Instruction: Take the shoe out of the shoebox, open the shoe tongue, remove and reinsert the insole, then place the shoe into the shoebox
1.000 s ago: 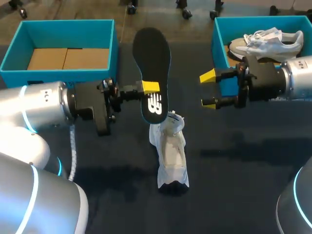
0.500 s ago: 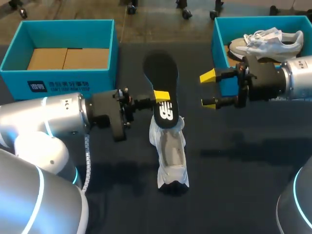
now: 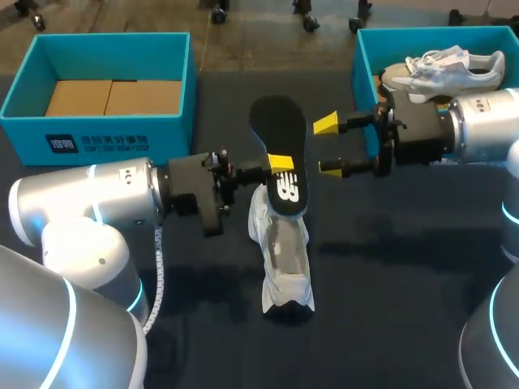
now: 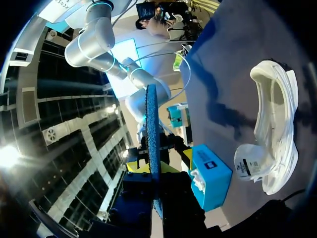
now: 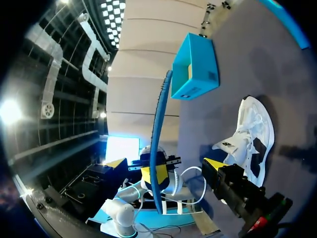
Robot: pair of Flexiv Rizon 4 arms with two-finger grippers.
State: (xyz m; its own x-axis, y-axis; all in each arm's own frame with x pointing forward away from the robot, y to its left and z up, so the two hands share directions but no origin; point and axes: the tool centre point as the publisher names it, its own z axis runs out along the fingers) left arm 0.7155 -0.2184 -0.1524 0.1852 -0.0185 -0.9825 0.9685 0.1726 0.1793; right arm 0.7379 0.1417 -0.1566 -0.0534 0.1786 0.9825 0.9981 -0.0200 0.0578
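Both arms are converging: left gripper (image 3: 280,164) is clamping the insole (image 3: 278,130) over the shoe (image 3: 284,255); right gripper (image 3: 328,146) is hanging open nearby; the right shoebox (image 3: 365,57) is holding a second sneaker (image 3: 442,69).

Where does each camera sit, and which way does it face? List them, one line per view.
Head view: above and behind the robot, looking down on the table; shows the left tool shut on the insole and the right tool open.
Left wrist view: on the left wrist, looking along its own tool past the edge-on insole to the shoe.
Right wrist view: on the right wrist, facing the insole, shoe and left tool.
Shared: all three show the insole and shoe.
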